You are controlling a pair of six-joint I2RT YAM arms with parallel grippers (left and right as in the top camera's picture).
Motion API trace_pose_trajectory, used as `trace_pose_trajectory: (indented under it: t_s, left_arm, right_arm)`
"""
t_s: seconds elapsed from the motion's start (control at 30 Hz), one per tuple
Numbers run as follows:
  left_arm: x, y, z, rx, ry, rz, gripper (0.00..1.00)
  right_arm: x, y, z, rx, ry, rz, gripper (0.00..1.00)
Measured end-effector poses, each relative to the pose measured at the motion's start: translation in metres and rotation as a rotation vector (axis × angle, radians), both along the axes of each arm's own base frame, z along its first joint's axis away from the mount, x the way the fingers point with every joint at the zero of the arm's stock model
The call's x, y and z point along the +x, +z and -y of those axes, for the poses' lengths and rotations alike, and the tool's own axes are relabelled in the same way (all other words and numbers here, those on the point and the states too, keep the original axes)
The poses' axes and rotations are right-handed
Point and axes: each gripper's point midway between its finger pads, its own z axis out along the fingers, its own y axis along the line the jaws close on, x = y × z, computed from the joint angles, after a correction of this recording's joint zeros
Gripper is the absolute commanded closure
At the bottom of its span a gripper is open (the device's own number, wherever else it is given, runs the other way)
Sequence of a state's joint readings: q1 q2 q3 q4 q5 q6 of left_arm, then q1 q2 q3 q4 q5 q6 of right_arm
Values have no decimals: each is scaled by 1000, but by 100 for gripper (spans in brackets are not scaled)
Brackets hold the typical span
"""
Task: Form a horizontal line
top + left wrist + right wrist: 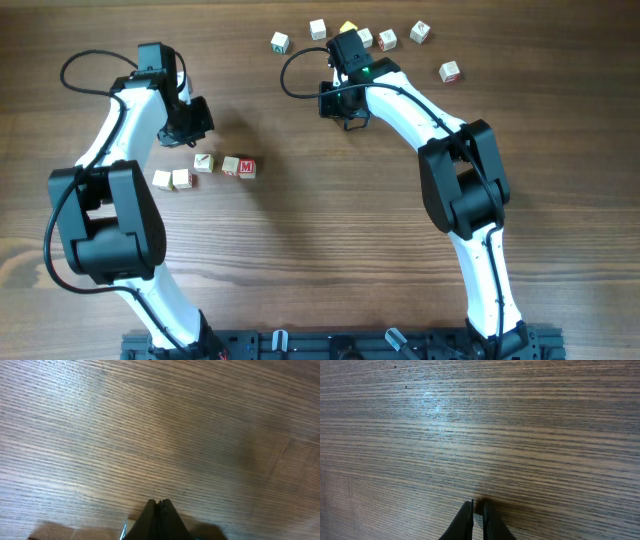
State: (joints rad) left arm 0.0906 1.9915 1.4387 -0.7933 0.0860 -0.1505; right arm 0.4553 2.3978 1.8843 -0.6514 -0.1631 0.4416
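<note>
Line (204, 164) looks wonky, left gripper (157, 506) fingers pressed together, right gripper (478, 508) fingers all but touching, both empty; guessing next is nudging a cube in the line with the shut left gripper.

Dark wood-grain table (320, 250), soft glare.

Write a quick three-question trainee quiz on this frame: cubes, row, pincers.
1. True or false: the left pincer is gripping a cube.
2. The red M cube sits: A) at the end of the row towards the right arm; B) among the loose cubes at the far side; C) on top of another cube.
3. Which arm is closer to the loose cubes?
Key: 1 false, it is shut on nothing over bare table. 2 A. 3 the right arm.
</note>
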Motion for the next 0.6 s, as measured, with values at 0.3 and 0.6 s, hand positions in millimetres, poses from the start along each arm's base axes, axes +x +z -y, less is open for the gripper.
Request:
trace_pose_trajectory:
  t_s: [0.3, 0.6]
  left_arm:
    - [-10, -23, 1, -7, 0, -72, 96]
    - [-23, -25, 2, -11, 1, -125, 96]
  right_arm:
    - [0, 0, 0, 1, 0, 1, 90]
    - [0, 0, 0, 1, 0, 2, 90]
